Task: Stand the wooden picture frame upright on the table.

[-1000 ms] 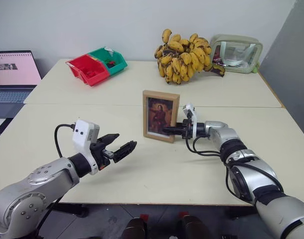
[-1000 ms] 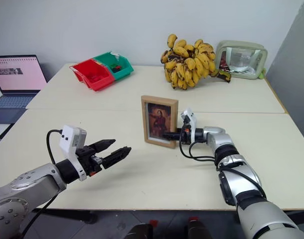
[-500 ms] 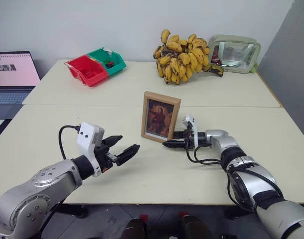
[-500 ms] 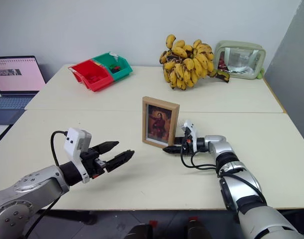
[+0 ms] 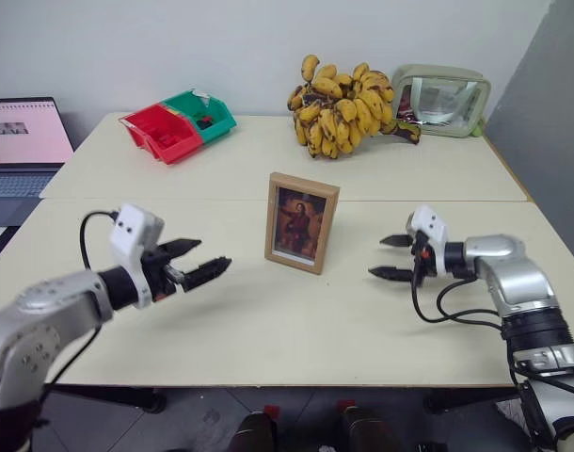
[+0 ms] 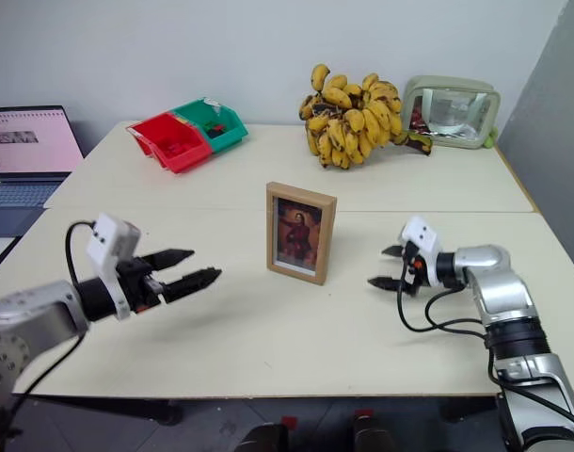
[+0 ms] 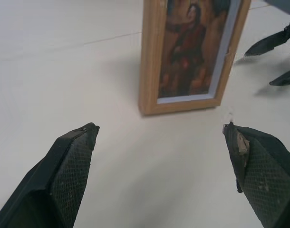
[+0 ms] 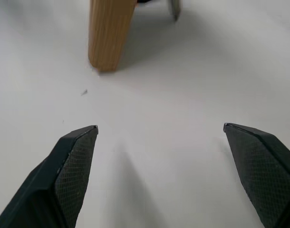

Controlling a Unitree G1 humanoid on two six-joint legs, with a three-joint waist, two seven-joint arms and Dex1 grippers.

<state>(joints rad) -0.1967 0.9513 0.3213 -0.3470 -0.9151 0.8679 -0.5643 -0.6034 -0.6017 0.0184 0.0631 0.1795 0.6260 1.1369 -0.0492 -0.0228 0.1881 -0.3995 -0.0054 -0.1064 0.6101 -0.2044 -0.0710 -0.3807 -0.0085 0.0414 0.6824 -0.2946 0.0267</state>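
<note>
Wooden picture frame stood upright mid-bench, untouched. Left gripper and right gripper flanked it, well apart, jaws wide, empty. Placement looked complete; next: retreat without nudging.

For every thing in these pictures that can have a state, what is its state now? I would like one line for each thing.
Small light-wood picture frame: upright on the pale cream table, picture facing the robot, nothing touching it.
Left claw: open, holding nothing, apart from the frame.
Right claw: open, holding nothing, apart from the frame.
Laptop: lid open, screen lit.
Clear pouch with pale green edging: standing at the far edge.
</note>
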